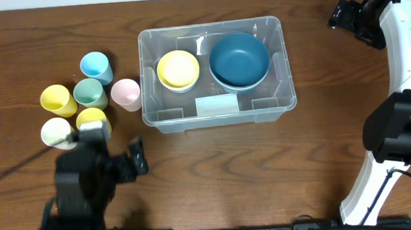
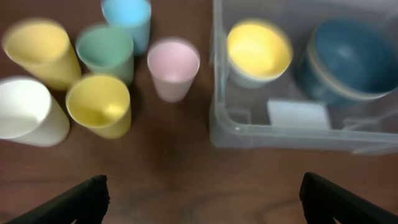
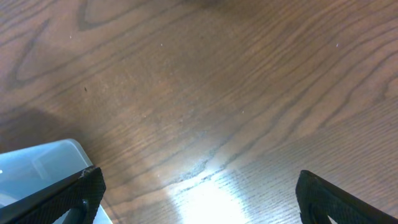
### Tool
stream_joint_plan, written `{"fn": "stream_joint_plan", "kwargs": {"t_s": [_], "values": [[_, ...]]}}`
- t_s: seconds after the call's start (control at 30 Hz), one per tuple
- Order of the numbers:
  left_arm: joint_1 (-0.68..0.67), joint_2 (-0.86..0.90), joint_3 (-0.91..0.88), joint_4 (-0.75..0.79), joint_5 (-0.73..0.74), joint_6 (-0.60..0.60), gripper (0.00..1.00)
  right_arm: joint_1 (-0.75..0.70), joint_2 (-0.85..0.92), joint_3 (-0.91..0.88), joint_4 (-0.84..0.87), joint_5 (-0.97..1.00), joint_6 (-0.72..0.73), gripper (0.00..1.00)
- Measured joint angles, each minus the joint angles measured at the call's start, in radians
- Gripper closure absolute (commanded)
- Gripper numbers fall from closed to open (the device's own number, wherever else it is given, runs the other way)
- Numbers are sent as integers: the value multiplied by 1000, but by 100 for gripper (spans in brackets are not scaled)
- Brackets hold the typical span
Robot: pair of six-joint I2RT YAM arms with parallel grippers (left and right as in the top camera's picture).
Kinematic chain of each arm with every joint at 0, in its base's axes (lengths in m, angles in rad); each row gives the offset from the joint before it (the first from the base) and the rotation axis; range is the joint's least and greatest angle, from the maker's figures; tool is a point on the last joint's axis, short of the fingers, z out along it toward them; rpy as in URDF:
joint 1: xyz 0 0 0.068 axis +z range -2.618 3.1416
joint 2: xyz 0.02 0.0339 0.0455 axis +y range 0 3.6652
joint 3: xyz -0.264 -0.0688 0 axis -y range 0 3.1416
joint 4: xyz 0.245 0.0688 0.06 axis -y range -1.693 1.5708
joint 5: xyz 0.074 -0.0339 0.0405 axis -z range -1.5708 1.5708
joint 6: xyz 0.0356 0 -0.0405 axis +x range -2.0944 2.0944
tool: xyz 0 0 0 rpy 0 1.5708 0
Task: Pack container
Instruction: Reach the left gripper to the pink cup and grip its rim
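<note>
The container (image 1: 148,97), a large clear bin, stands mid-table. Inside it sit a yellow bowl (image 1: 178,69) and a dark blue bowl (image 1: 239,60). My left gripper (image 1: 136,157) hovers open over bare wood in front of the bin's left corner, with nothing between its fingers. The left wrist view shows that gripper (image 2: 203,185), the container's front wall (image 2: 249,134), the yellow bowl (image 2: 259,51) and the blue bowl (image 2: 351,59). At the far right my right gripper (image 1: 347,19) is open and empty; in its own view the gripper (image 3: 199,180) is over wood, with a container corner (image 3: 37,165) at the left.
Several cups stand left of the bin: blue (image 1: 95,65), yellow (image 1: 57,100), green (image 1: 89,93), pink (image 1: 126,94), white (image 1: 56,132) and a second yellow one (image 1: 93,119). A white label (image 1: 216,105) lies in the bin's front.
</note>
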Motion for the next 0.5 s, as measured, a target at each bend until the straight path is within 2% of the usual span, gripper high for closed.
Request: {"fn": "stream_joint_plan", "kwargs": {"t_s": [0.23, 0.5], "values": [[0, 365, 217, -93, 50, 23, 2, 0, 0, 0, -1, -1, 0, 1], [0, 491, 249, -126, 105, 32, 2, 0, 0, 0, 0, 0, 0, 1]]}}
